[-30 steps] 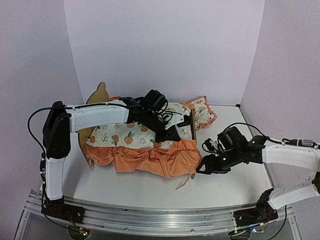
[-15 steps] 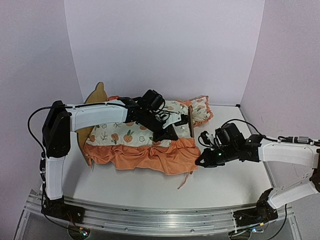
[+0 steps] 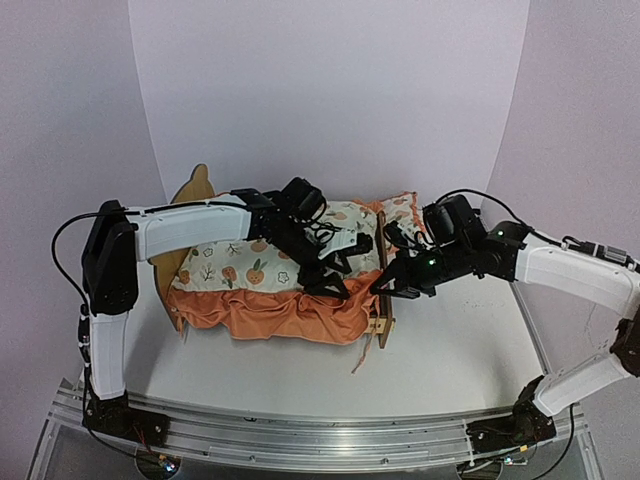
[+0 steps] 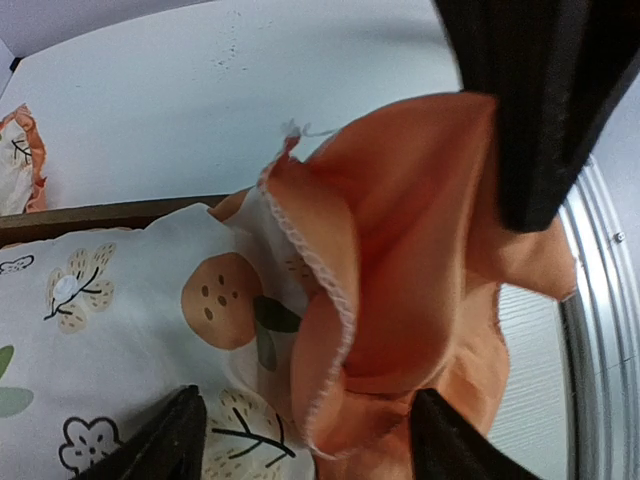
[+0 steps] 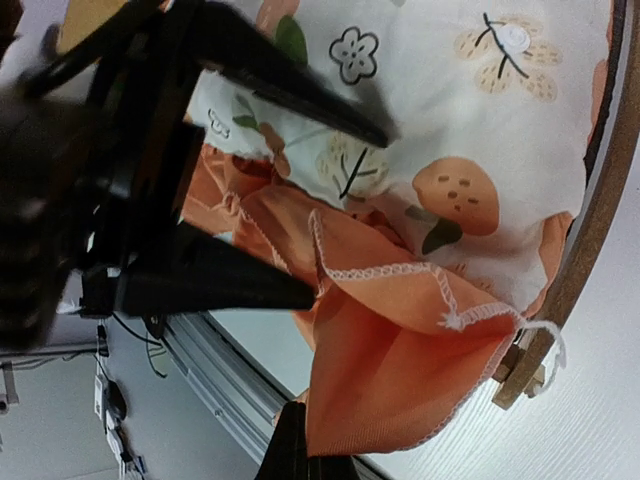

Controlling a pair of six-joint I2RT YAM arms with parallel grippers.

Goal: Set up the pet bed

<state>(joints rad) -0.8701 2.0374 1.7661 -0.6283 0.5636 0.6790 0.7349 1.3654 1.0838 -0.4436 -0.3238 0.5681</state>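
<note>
Right pincer (image 3: 381,287) clenched on orange ruffle (image 3: 290,315) beside pet bed (image 5: 588,215) footboard; left pincer (image 3: 346,264) released.

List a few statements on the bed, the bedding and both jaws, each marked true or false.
1. The fruit-print cushion with orange ruffle lies on the light plywood pet bed. True.
2. The small matching fruit-print pillow sits on that cushion. False: it lies on the white table, beyond the footboard.
3. The left gripper has its jaws shut. False: they stand open over the ruffle.
4. The right gripper is closed on the ruffle by the footboard. True.
</note>
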